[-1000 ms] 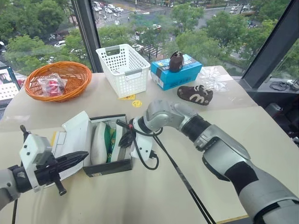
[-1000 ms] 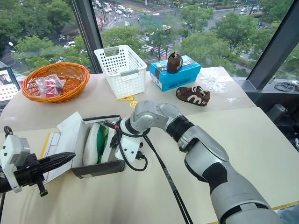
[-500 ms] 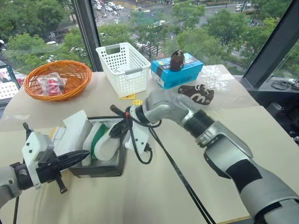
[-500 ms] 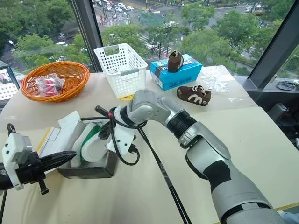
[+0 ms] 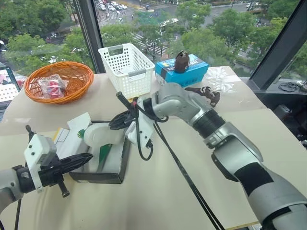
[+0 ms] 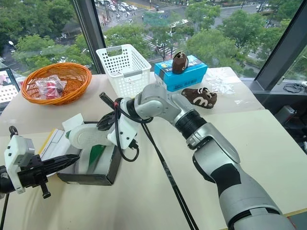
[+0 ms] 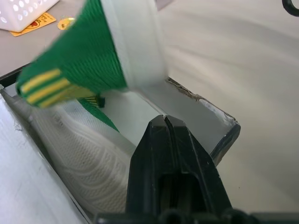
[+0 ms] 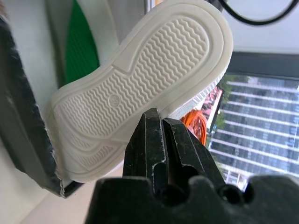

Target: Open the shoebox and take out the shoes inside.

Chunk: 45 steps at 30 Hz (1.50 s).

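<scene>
The shoebox [image 5: 114, 168] lies open on the table's near left, with a dark base, a white inside and its lid [image 5: 73, 128] folded back to the left. My right gripper [image 5: 118, 124] is shut on the rim of one white shoe [image 5: 99, 134] and holds it tilted above the box. The right wrist view shows that shoe's pale ribbed sole [image 8: 140, 88]. Green and yellow trim marks the lifted shoe [image 7: 93, 60] in the left wrist view. A second white shoe [image 7: 79, 154] still lies inside the box. My left gripper [image 5: 85, 159] is shut and empty at the box's near left side.
At the back stand an orange basket [image 5: 60, 81], a white plastic basket [image 5: 127, 69] and a blue box [image 5: 184, 74] with a brown shoe [image 5: 181, 61] on top. Another brown shoe [image 5: 206, 93] lies to the right. A black cable [image 5: 184, 179] runs across the table.
My right gripper has risen with the white shoe, lifting it out of the box and up to the left. The left gripper has stayed where it was.
</scene>
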Motion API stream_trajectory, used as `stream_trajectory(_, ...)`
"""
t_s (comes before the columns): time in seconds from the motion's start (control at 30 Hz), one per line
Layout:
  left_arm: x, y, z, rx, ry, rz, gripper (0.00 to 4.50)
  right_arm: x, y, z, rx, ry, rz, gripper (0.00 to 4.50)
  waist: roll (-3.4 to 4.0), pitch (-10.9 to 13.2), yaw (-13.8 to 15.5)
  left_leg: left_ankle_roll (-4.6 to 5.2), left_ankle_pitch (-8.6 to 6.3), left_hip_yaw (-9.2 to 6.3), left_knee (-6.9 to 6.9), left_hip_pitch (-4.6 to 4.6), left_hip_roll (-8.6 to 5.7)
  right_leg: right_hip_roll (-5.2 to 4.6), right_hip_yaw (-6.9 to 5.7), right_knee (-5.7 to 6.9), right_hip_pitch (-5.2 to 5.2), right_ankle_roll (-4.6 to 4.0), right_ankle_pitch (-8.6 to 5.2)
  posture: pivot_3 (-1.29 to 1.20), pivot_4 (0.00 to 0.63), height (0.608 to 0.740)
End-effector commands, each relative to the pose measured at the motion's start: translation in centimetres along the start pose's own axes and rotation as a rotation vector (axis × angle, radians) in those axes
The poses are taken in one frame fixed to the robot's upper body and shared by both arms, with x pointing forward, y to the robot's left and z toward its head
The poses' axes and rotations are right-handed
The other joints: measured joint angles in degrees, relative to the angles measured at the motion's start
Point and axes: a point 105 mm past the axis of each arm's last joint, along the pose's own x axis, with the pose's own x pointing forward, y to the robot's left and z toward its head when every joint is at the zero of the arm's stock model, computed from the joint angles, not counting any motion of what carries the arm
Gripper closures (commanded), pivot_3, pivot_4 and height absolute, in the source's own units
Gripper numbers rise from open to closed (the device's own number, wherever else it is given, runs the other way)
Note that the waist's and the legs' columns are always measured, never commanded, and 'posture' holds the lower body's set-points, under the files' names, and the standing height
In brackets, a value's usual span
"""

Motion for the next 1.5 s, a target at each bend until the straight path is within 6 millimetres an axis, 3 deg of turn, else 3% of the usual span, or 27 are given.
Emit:
stream_trajectory(0.03, 0.0, 0.0, 0.6, 0.032, 0.0, -0.01, 4.5, -1.5, -3.7, -0.6, 0.038, 0.02, -0.133, 4.47, -0.01, 0.0, 0.0, 0.0, 0.0, 0.0, 0.0, 0.0, 0.0, 0.0, 0.0, -0.01, 0.0, 0.0, 0.0, 0.0, 0.15, 0.736)
stream_trajectory(0.2, 0.1, 0.0, 0.4, 0.03, 0.006, -0.017, 4.5, -2.5, -6.3, -1.3, 0.313, -0.04, -0.248, 4.47, -0.01, 0.04, -0.1, 0.0, 0.0, 0.0, -0.01, 0.0, 0.02, 0.01, 0.02, -0.01, 0.0, -0.01, 0.01, 0.0, 0.15, 0.736)
stream_trajectory(0.37, 0.4, 0.1, 0.4, 0.03, 0.008, -0.028, 4.5, -5.4, -8.5, -4.0, 0.57, -0.027, -0.39, 4.47, 0.03, 0.07, 0.2, -0.01, 0.0, -0.06, -0.04, -0.01, 0.03, -0.04, 0.02, -0.03, 0.0, -0.03, 0.02, 0.0, 0.15, 0.736)
stream_trajectory(0.47, 0.4, 0.1, 0.4, 0.03, 0.007, -0.032, 4.5, -6.5, -9.0, -4.7, 0.617, -0.017, -0.423, 4.47, 0.03, 0.06, 0.27, -0.01, -0.01, -0.09, -0.1, -0.02, 0.01, -0.07, 0.01, -0.1, 0.01, -0.03, 0.02, 0.0, 0.15, 0.736)
stream_trajectory(0.63, 0.7, 0.1, 0.3, 0.031, 0.007, -0.047, 4.5, -10.6, -9.2, -7.2, 0.715, 0.091, -0.494, 4.47, 0.05, 0.11, 0.32, -0.03, -0.01, -0.08, -0.22, -0.12, 0.0, -0.08, 0.01, -0.14, -0.07, -0.02, 0.02, 0.0, 0.15, 0.736)
stream_trajectory(0.73, 1.0, 0.1, 0.3, 0.031, 0.004, -0.059, 4.5, -13.4, -6.5, -9.6, 0.713, 0.293, -0.46, 4.47, 0.05, 0.11, 0.38, -0.04, -0.03, -0.09, -0.25, -0.21, -0.01, -0.09, 0.0, -0.17, -0.14, -0.02, 0.02, 0.0, 0.15, 0.736)
stream_trajectory(0.9, 1.3, 0.1, 0.2, 0.027, 0.004, -0.07, 4.5, -16.0, -1.5, -11.8, 0.704, 0.534, -0.344, 4.47, 0.05, 0.11, -0.05, -0.05, -0.05, -0.03, -0.32, -0.22, -0.04, -0.08, 0.05, -0.32, -0.13, -0.01, 0.02, 0.0, 0.15, 0.736)
stream_trajectory(1.03, 1.6, 0.0, 0.2, 0.022, -0.006, -0.086, 4.5, -18.5, 6.2, -13.2, 0.615, 0.821, -0.11, 4.47, 0.06, 0.12, 0.01, -0.05, -0.05, -0.02, -0.35, -0.22, -0.03, -0.05, 0.06, -0.3, -0.14, -0.01, 0.02, 0.0, 0.15, 0.736)
stream_trajectory(1.2, 1.8, -0.3, 0.0, 0.011, -0.007, -0.097, 4.5, -17.9, 13.5, -11.7, 0.588, 0.881, 0.074, 4.47, 0.13, 0.16, -0.01, -0.04, -0.05, 0.07, -0.31, -0.19, -0.13, 0.0, 0.08, -0.22, -0.13, 0.09, -0.02, 0.0, 0.15, 0.736)
stream_trajectory(1.3, 1.8, -0.4, 0.1, 0.009, -0.008, -0.1, 4.5, -17.5, 16.3, -10.4, 0.597, 0.901, 0.124, 4.47, -0.04, 0.04, 0.03, -0.01, -0.08, 0.04, -0.31, 0.1, -0.03, 0.06, 0.09, -0.23, 0.19, 0.13, -0.08, 0.0, 0.15, 0.736)
stream_trajectory(1.4, 1.8, -0.4, 0.1, 0.009, -0.008, -0.101, 4.5, -16.6, 17.6, -8.6, 0.611, 0.891, 0.134, 4.47, -0.18, -0.06, 0.43, 0.0, -0.07, 0.09, -0.19, 0.28, -0.08, 0.21, 0.07, -0.13, 0.33, 0.18, -0.1, 0.0, 0.15, 0.736)
stream_trajectory(1.5, 1.8, -0.3, 0.1, 0.01, -0.007, -0.103, 4.5, -15.0, 17.3, -6.9, 0.633, 0.847, 0.106, 4.47, -0.32, -0.14, 1.54, 0.02, -0.05, 0.06, -0.19, 1.0, -0.06, 0.28, 0.04, -0.25, 1.16, 0.65, -0.45, 0.0, 0.15, 0.736)
